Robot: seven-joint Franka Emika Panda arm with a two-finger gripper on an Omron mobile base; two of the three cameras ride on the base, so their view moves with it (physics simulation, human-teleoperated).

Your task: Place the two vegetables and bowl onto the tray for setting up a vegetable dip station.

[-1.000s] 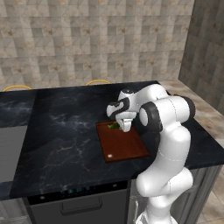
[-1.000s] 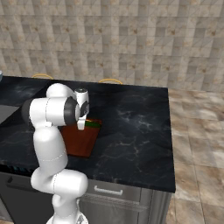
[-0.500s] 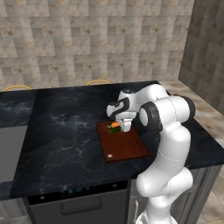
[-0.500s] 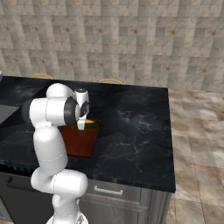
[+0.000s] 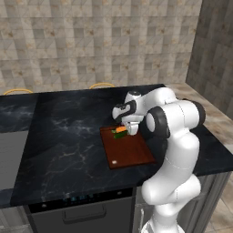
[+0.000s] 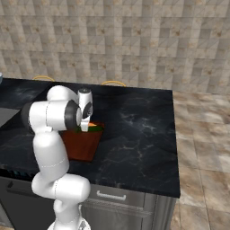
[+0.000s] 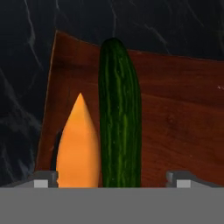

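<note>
Over the far end of the tray (image 5: 129, 152) we've got the tool (image 5: 129, 129) hanging just above the two veggies. From the hand view its two fingertips (image 7: 43, 178) sit wide apart at the bottom corners, so it's spread and not pinching anything.

Right under it, the carrot (image 7: 78, 146) and cucumber (image 7: 120, 118) lie side by side on the tray, touching or as good as touching along their length, both pointing the same way. The carrot's pointed tip stops short of the cucumber's rounded end. In the left base view we can spot the carrot (image 5: 120, 129) as an orange dab next to the tool, with the cucumber (image 5: 119, 135) just beside it toward the tray's middle.

The tray lies flat on the dark marble surface (image 5: 63, 136), near the front edge, with a small white mark at its near corner. From the right base view the tray (image 6: 83, 143) sits partly behind the arm, the veggies peeking out at its far end.
</note>
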